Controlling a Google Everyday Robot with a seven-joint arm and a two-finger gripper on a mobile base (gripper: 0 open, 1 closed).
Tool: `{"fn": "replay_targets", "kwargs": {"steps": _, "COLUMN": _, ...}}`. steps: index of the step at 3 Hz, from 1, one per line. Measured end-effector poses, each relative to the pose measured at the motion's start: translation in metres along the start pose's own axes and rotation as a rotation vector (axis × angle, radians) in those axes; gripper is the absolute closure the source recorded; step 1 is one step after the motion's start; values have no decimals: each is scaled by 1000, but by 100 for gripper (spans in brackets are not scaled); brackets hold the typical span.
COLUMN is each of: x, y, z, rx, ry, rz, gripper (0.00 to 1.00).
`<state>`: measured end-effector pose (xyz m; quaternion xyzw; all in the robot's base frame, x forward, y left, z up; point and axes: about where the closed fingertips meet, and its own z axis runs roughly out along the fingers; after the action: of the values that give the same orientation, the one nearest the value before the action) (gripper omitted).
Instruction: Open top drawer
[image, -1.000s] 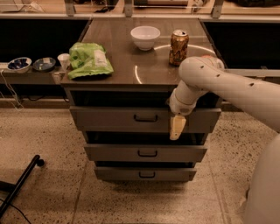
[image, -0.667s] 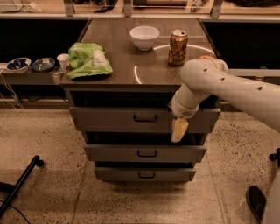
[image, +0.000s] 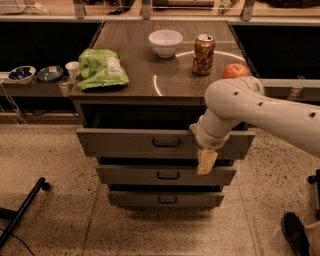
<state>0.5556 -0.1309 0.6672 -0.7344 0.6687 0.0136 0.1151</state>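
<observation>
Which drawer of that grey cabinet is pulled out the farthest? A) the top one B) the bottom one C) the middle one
A: the top drawer stands well forward of the middle drawer and bottom drawer, with a dark gap behind its front; the gripper hangs by its lower right edge.

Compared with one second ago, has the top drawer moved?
Yes. The top drawer slid further out toward the camera, away from the fixed tabletop edge. The end effector is at its front, right of the handle.
</observation>
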Motion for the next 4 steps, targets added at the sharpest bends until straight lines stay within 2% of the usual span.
{"fn": "replay_targets", "kwargs": {"steps": 1, "x": -2, "y": 20, "z": -3, "rx": -17, "ry": 3, "rz": -25, "gripper": 24}}
{"fn": "replay_targets", "kwargs": {"steps": 2, "x": -3, "y": 20, "z": -6, "rx": -18, "ry": 3, "rz": -25, "gripper": 24}}
{"fn": "replay_targets", "kwargs": {"steps": 4, "x": 24, "y": 93, "z": -30, "rx": -120, "ry": 11, "rz": -9, "gripper": 27}}
